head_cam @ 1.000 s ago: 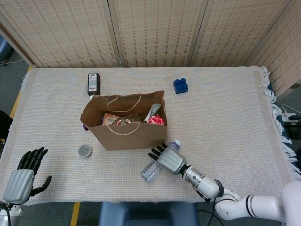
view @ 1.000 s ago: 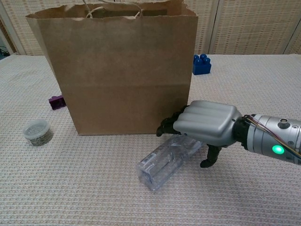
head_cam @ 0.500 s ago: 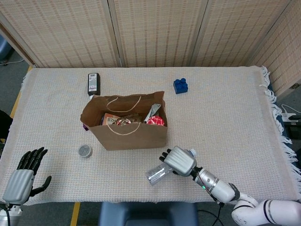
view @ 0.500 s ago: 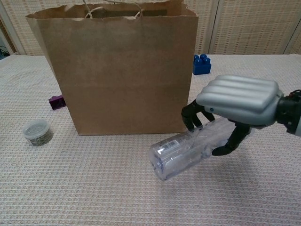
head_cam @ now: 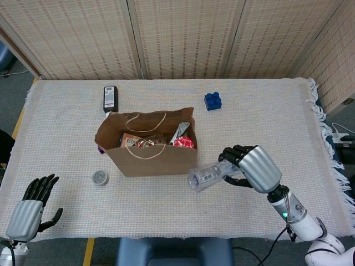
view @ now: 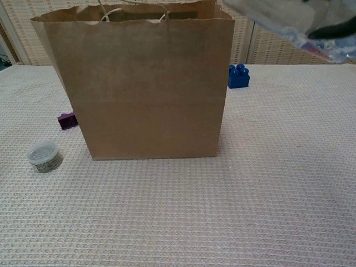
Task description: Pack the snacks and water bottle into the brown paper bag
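1. The right hand (head_cam: 252,167) grips the clear water bottle (head_cam: 206,176) with its fingers wrapped around it, holding it lying sideways in the air just right of the brown paper bag (head_cam: 150,158), its free end pointing toward the bag.
2. The bag stands upright and open near the middle of the table (head_cam: 266,122), with snack packets (head_cam: 158,141) showing inside (one silver, one red).
3. In the chest view the bottle (view: 289,19) shows only as a blur at the top right, above the bag's (view: 139,89) rim.
4. The left hand (head_cam: 30,208) rests at the near left edge, fingers spread, holding nothing.
5. Around the bag: a small round tin (head_cam: 100,178) near its left, a purple block (view: 67,119) beside its left wall, a black remote (head_cam: 110,98) behind its left end, and a blue brick (head_cam: 212,101) behind its right end, well apart from the bottle.
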Controlling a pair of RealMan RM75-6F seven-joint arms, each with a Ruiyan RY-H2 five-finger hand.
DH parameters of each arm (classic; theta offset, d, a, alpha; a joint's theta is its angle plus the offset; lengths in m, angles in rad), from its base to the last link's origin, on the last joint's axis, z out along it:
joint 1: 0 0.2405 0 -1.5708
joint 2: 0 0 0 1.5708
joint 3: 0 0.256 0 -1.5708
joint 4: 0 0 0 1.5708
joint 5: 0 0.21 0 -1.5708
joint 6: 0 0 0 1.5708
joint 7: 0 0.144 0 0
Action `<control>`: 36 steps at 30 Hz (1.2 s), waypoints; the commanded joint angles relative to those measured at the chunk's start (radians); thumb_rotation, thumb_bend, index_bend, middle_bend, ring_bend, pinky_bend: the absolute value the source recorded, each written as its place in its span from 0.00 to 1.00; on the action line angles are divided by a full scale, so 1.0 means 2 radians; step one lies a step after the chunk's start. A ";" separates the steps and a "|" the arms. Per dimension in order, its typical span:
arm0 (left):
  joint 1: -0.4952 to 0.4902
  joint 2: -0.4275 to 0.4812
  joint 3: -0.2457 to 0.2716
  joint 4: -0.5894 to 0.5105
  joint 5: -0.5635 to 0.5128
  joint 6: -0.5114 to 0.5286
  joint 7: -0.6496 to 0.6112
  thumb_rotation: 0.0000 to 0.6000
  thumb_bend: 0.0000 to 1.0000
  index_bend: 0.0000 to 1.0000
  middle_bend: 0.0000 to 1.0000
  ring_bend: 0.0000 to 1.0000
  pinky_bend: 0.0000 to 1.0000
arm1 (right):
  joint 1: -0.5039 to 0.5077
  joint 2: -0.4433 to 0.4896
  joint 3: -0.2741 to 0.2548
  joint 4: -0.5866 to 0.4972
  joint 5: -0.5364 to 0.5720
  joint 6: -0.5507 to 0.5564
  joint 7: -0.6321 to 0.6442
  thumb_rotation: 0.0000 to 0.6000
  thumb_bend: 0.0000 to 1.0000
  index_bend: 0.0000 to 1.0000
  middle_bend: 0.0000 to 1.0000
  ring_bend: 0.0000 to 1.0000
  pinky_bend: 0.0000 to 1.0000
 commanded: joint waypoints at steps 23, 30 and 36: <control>0.001 0.011 -0.010 0.002 -0.009 0.010 -0.039 1.00 0.36 0.00 0.00 0.00 0.03 | 0.179 -0.319 0.185 0.146 0.144 0.010 -0.188 1.00 0.26 0.73 0.62 0.69 0.80; -0.001 0.014 -0.013 0.004 -0.017 0.005 -0.050 1.00 0.36 0.00 0.00 0.00 0.03 | 0.203 -0.373 0.189 0.210 0.157 0.005 -0.166 1.00 0.26 0.69 0.62 0.67 0.77; -0.001 0.016 -0.012 0.003 -0.016 0.003 -0.055 1.00 0.36 0.00 0.00 0.00 0.03 | 0.219 -0.418 0.190 0.248 0.166 0.004 -0.142 1.00 0.26 0.68 0.62 0.66 0.77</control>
